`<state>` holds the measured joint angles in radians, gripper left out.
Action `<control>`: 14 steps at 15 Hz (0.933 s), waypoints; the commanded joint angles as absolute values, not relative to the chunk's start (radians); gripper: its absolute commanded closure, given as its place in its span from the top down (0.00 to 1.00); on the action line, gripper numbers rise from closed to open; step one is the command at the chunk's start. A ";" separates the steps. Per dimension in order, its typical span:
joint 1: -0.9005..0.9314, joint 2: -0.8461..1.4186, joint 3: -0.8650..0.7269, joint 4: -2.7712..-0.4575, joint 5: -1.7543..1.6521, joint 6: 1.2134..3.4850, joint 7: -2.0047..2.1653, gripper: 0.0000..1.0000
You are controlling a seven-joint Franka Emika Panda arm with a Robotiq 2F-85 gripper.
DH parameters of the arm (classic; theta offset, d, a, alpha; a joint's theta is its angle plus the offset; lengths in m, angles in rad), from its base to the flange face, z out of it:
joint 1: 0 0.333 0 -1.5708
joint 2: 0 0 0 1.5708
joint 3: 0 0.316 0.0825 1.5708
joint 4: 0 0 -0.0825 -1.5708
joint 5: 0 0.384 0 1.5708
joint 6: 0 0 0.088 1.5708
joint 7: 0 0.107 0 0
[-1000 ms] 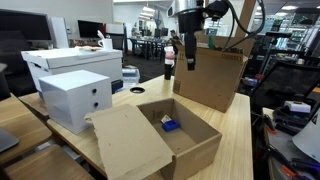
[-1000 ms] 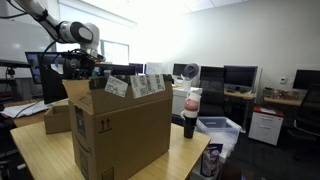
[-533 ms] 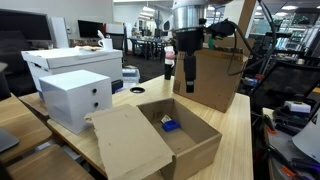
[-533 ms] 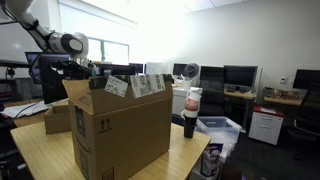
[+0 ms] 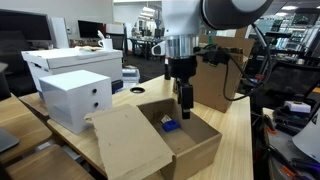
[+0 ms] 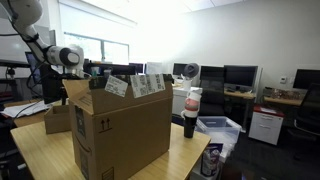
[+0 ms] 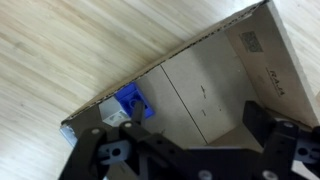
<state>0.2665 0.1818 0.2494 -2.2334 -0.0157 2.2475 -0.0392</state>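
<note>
A robot gripper (image 5: pixel 186 112) hangs pointing straight down over an open cardboard box (image 5: pixel 203 152) on a wooden table (image 5: pixel 238 125), jaws spread wide, holding nothing. A small blue object (image 5: pixel 171 125) lies on the box floor, toward its far side, just below the fingertips. The box's flap (image 5: pixel 128 145) folds outward to the left, leaving the inside reachable from above. White boxes (image 5: pixel 72 95) stand left.

open box (image 5: pixel 197 153) is clear from above (flap (image 5: pixel 125 140) folded aside); tall carton (image 5: pixel 212 88) crowds behind.
</note>
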 commanded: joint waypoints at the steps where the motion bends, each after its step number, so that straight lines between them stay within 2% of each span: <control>1: 0.266 0.251 0.245 -2.197 -0.072 2.290 -0.085 1.00; 14: 0.302 0.424 0.178 -2.119 -0.310 2.372 -0.039 1.00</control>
<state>0.2941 0.3965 0.1959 -2.1308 -0.2799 2.3661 -0.0500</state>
